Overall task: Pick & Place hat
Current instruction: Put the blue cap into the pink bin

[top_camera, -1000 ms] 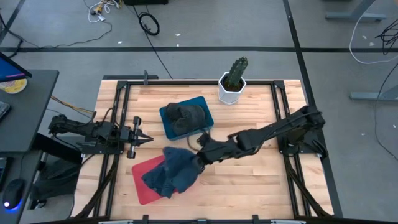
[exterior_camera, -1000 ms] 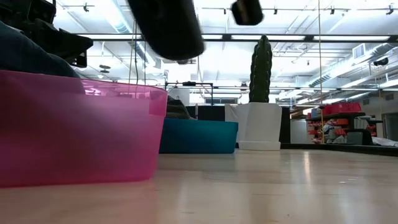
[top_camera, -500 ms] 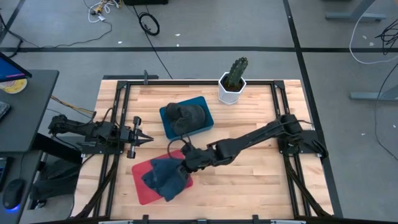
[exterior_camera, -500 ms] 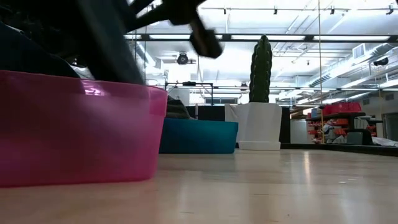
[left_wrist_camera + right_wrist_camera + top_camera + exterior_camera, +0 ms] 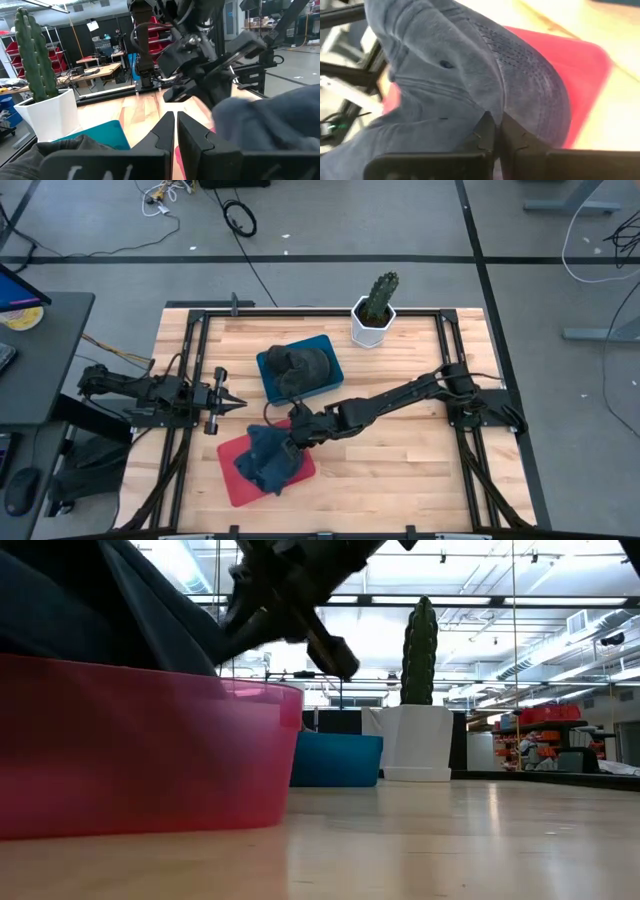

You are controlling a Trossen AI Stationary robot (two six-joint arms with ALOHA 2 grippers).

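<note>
Wooden slats form the table (image 5: 400,470); from above, the right gripper (image 5: 292,438) reaches across to the red bin (image 5: 232,480), where the blue hat (image 5: 266,462) lies heaped, directly at its fingertips. Left gripper (image 5: 232,401) waits near the table's left edge, fingers pressed together. At table height, dark cloth rises above the pink-red wall. Right wrist view: fingers meet on a fold of the hat, so release downward appears next.

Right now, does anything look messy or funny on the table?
Yes: the blue hat lies crumpled in the red bin, heaped above its rim, the right gripper still pinching it. The other hat sits neatly in the blue bin.
</note>
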